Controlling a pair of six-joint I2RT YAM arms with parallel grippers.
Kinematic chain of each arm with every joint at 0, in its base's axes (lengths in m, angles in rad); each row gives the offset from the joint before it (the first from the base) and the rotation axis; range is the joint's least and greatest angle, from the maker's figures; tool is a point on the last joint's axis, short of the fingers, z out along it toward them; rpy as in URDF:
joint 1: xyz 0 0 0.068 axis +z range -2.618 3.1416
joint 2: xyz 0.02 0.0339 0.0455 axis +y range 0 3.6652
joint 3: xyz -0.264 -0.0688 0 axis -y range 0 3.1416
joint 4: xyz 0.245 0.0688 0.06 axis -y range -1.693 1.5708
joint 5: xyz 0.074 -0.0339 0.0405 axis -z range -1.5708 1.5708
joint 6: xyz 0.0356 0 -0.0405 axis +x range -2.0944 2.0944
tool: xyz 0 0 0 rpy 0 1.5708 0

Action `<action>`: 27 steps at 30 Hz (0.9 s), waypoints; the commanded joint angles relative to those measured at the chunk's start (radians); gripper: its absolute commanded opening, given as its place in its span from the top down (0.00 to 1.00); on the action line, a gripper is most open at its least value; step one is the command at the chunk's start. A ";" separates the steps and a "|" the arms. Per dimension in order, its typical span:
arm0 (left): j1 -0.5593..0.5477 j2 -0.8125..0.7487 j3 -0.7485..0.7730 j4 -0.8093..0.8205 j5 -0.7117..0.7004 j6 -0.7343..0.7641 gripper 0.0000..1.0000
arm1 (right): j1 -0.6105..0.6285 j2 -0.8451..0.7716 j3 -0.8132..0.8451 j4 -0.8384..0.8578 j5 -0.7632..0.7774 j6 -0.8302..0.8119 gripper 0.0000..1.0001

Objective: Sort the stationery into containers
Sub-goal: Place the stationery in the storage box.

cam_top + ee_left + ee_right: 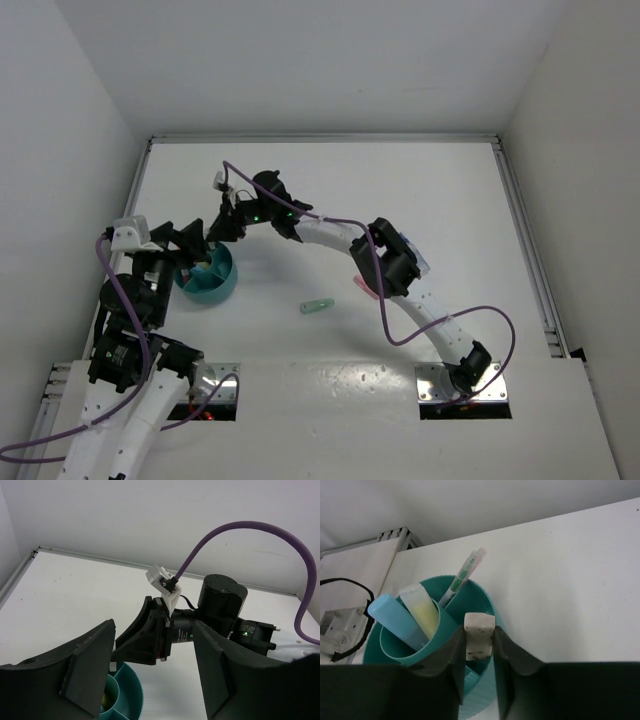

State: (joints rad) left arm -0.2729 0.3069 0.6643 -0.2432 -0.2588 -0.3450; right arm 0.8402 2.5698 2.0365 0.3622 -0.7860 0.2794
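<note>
R claw [479,647] pinching eraser [479,629] upright, over teal cup [471,599]

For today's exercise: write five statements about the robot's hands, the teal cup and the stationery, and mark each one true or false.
1. The right hand grips a tan eraser. True.
2. The teal cup is empty. False: it holds a blue marker, a yellow marker and a green pen.
3. The left hand is shut on a marker. False: it is open and holds nothing.
4. A small bottle lies on the table, outside the cup. True.
5. The eraser lies on the table. False: it is held above the cup.
</note>
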 commanded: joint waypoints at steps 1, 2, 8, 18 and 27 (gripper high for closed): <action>0.012 -0.008 0.000 0.038 0.006 0.009 0.31 | 0.007 0.006 -0.009 0.020 -0.013 -0.031 0.70; 0.012 -0.008 0.000 0.038 0.006 0.009 0.31 | 0.007 0.006 -0.009 0.011 -0.013 -0.043 0.67; 0.012 -0.008 0.000 0.038 0.006 0.009 0.31 | 0.007 -0.026 0.019 0.011 -0.035 -0.043 0.47; 0.012 0.047 -0.019 0.070 0.096 -0.002 0.93 | -0.032 -0.172 0.195 -0.403 0.247 -0.118 1.00; -0.078 0.576 0.168 -0.171 0.486 -0.146 0.76 | -0.142 -0.457 -0.022 -0.912 0.760 -0.641 0.39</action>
State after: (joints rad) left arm -0.3038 0.7490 0.7708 -0.2668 0.0887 -0.4160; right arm 0.7551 2.2341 2.0907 -0.3035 -0.2329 -0.1276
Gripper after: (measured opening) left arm 0.210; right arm 0.592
